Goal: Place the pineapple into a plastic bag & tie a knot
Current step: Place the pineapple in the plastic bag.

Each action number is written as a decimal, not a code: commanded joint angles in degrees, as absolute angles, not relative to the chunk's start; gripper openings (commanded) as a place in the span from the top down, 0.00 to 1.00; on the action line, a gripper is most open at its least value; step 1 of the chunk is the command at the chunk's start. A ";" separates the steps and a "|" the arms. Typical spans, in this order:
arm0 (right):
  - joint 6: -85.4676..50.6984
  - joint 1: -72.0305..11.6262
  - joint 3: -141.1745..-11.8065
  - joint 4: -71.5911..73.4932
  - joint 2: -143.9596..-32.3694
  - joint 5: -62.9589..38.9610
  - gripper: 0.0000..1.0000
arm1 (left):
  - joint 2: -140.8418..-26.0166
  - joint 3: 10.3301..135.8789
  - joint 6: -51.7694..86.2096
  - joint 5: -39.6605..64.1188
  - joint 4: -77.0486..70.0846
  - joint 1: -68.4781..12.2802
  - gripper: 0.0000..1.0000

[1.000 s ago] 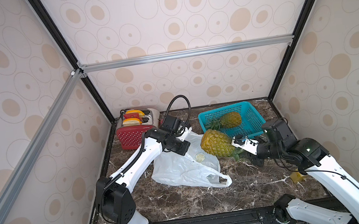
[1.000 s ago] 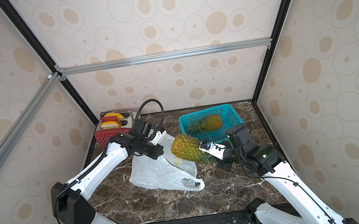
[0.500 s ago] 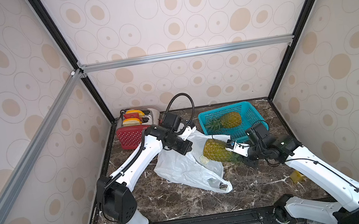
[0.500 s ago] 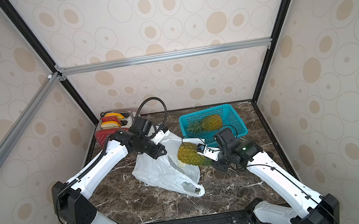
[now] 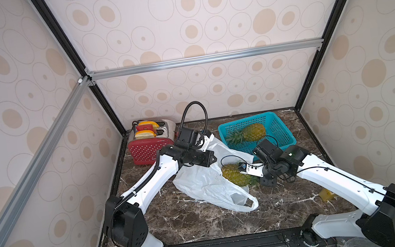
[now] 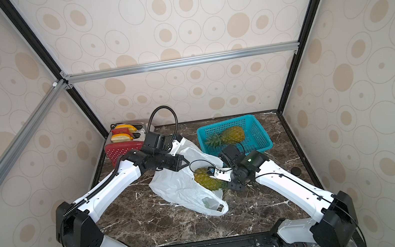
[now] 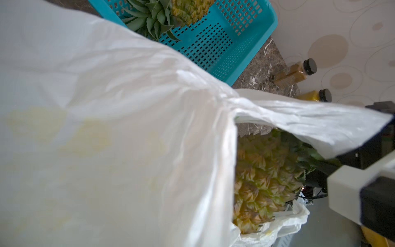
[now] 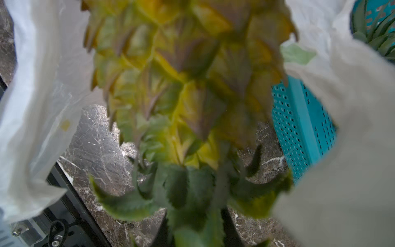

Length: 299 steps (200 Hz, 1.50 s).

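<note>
Well, the left gripper (image 5: pixel 213 158) is pressed together on the upper edge of the plastic bag (image 5: pixel 205 183) and holds its mouth lifted above the marble table (image 5: pixel 178 218). The pineapple (image 5: pixel 235 179) lies with its body about halfway inside this mouth, its leafy crown outside. The right gripper (image 8: pixel 195 230) pinches that crown. A second pineapple (image 5: pixel 252 132) rests in the teal basket (image 5: pixel 281 133) behind.

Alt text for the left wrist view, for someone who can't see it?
A whitish plastic bag fills most of the frame, with a pineapple partly inside its open mouth, leafy crown outward. Behind, a teal basket holds a second pineapple, and two black-capped bottles sit by the wall.
</note>
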<state>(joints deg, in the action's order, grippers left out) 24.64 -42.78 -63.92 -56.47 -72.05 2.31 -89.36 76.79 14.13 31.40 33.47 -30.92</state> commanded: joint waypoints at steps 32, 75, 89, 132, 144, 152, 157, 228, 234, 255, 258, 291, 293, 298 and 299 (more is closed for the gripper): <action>15.26 -42.90 -72.19 -62.35 -80.50 4.38 1.00 | -82.92 74.11 16.80 38.11 27.58 -30.52 1.00; 10.22 -43.16 -77.31 -62.59 -82.96 -11.06 1.00 | -79.98 70.04 21.50 27.86 22.20 -30.39 1.00; 11.45 -43.75 -75.85 -60.17 -82.47 -18.58 1.00 | -80.22 68.73 24.25 27.96 18.01 -30.33 1.00; 8.89 -43.94 -73.28 -51.32 -86.08 -23.05 1.00 | -81.21 67.29 28.60 28.08 13.71 -30.32 1.00; 6.09 -43.86 -75.92 -51.69 -89.41 -22.10 1.00 | -81.05 66.55 28.80 28.17 13.74 -30.36 1.00; 3.85 -43.93 -77.29 -51.75 -91.38 -22.02 1.00 | -80.79 65.96 29.15 28.10 13.77 -30.33 1.00; 2.62 -43.88 -78.03 -51.77 -92.37 -22.26 1.00 | -80.49 65.50 29.23 28.08 13.78 -30.33 1.00; 2.22 -45.71 -70.15 -36.84 -94.89 -30.42 0.96 | -77.62 58.41 31.64 25.82 9.49 -30.33 1.00; 2.11 -45.66 -69.92 -35.89 -95.53 -29.95 0.92 | -77.69 58.13 31.73 25.89 9.45 -30.38 1.00; 1.37 -45.70 -69.62 -33.67 -97.70 -27.89 0.71 | -77.20 56.79 31.47 25.59 9.67 -30.38 1.00; 1.35 -45.70 -69.41 -33.32 -97.73 -27.51 0.68 | -77.03 56.51 31.42 25.47 9.60 -30.37 1.00; 0.25 -45.74 -65.96 -28.71 -95.47 -23.49 0.39 | -75.63 54.44 31.18 24.48 9.44 -30.32 1.00; 0.31 -45.69 -65.80 -28.69 -95.26 -23.25 0.38 | -75.60 54.35 31.20 24.40 9.44 -30.32 1.00; 0.50 -45.70 -65.66 -28.78 -94.88 -22.74 0.36 | -75.59 54.16 31.12 24.37 9.44 -30.31 1.00; 0.56 -45.70 -65.57 -28.80 -94.77 -22.67 0.35 | -75.59 54.15 31.07 24.31 9.42 -30.32 1.00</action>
